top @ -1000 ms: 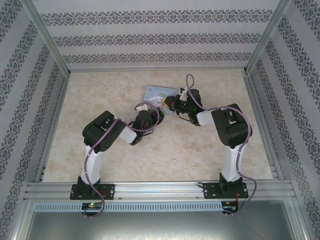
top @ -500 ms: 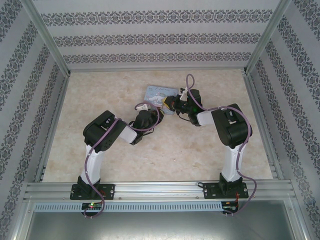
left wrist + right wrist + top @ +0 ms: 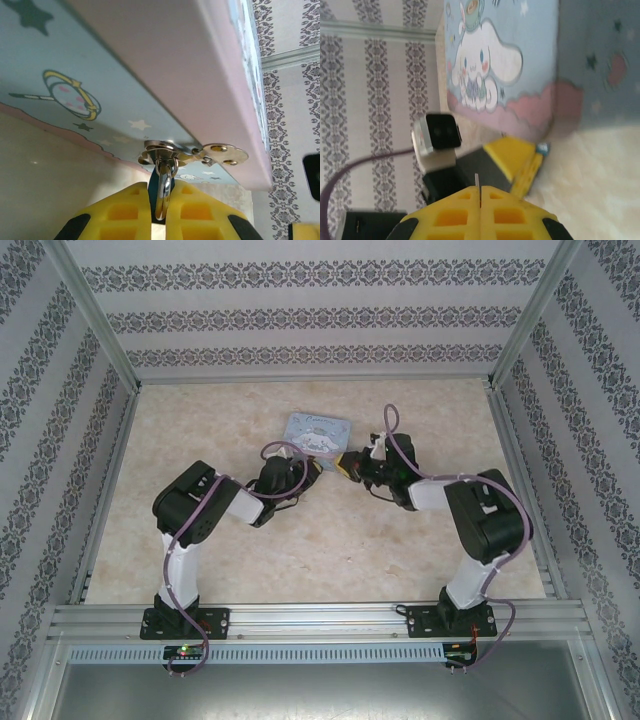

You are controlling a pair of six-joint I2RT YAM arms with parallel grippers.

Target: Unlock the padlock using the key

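Note:
In the left wrist view my left gripper is shut on the tiny padlock. Its blue body sits between the yellow fingers, and its silvery shackle runs through the metal hasp of a pale blue cartoon tin box. My right gripper is shut on the key, whose thin blade pokes out from between the fingertips. It points toward the left gripper's yellow fingers in front of the box. From above, the left gripper and right gripper face each other just below the box.
The tin box lies at the middle back of the marble-look table. Patterned walls enclose the table on three sides, and a metal rail runs along the near edge by the arm bases.
My left gripper has shut on the padlock and shifted slightly left. The right arm has drawn back toward the near right, uncovering the box's right side.

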